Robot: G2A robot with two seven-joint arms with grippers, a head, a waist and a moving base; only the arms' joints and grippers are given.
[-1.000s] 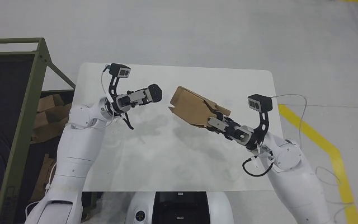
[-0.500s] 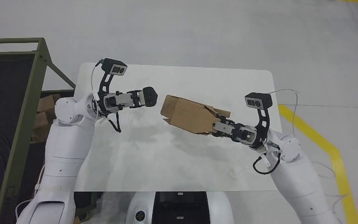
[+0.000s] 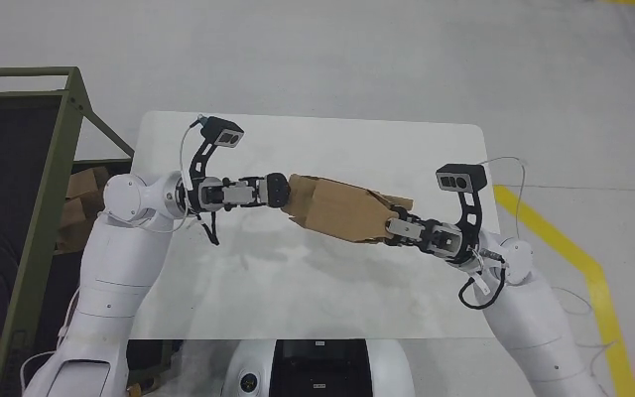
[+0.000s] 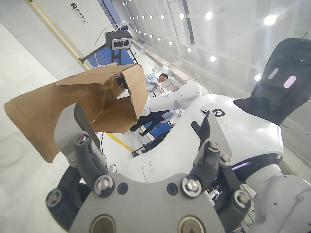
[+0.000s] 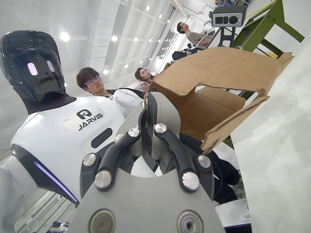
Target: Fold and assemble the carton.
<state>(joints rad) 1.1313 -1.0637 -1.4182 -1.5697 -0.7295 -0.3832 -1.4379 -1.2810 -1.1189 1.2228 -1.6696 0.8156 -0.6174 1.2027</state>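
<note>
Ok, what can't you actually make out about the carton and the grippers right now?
- Top view: carton underside, hidden by its own top panel.
- Top view: right gripper fingertips, covered by a carton flap.
- Left wrist view: whether the left gripper touches the carton; they overlap in the picture.

Brown carton [image 3: 337,206], half-opened, held above table

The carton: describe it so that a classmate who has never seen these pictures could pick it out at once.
Start at the white table. Over its middle hangs the carton, a brown, half-opened cardboard sleeve with loose flaps, spanning between the right gripper, shut on one end, and the open left gripper. Unlike the cardboard pieces in the green rack beside the table, it is held up.
</note>
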